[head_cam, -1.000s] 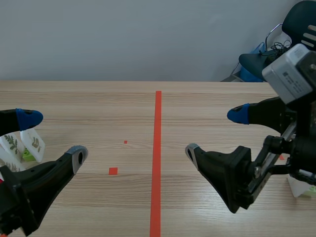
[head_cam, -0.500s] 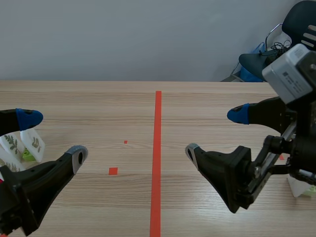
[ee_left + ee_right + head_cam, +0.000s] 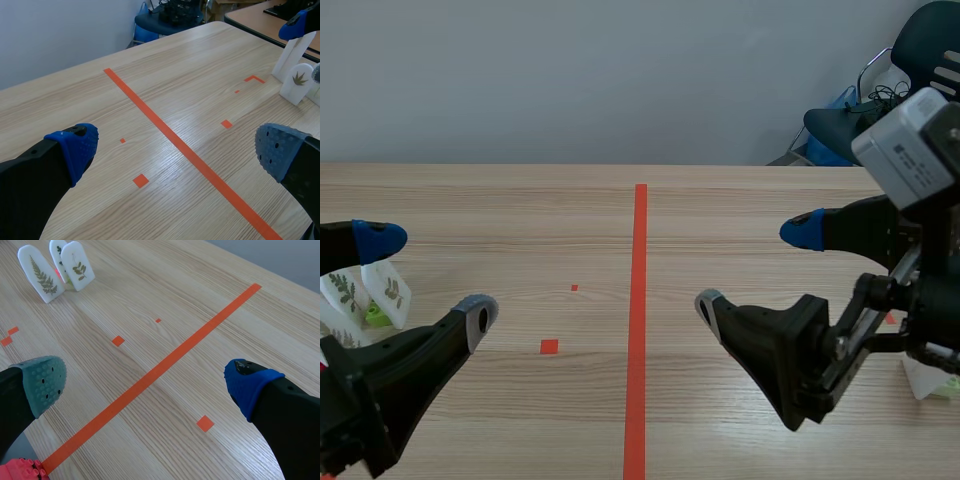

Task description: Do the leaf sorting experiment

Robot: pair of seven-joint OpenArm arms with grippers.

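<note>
Where the light wooden counter (image 3: 520, 200) begins, far to the left of the long orange-red tape line (image 3: 639, 300), little white round-topped cards with green leaves (image 3: 365, 290) stand up close together. The left gripper (image 3: 427, 277) hangs near them, also left of the line, its jaws wide with nothing in them. Just right of the line hangs the right gripper (image 3: 757, 268), its jaws wide too and holding nothing. Farther right of the line stand more white leaf cards (image 3: 298, 82), one showing a spiky leaf.
</note>
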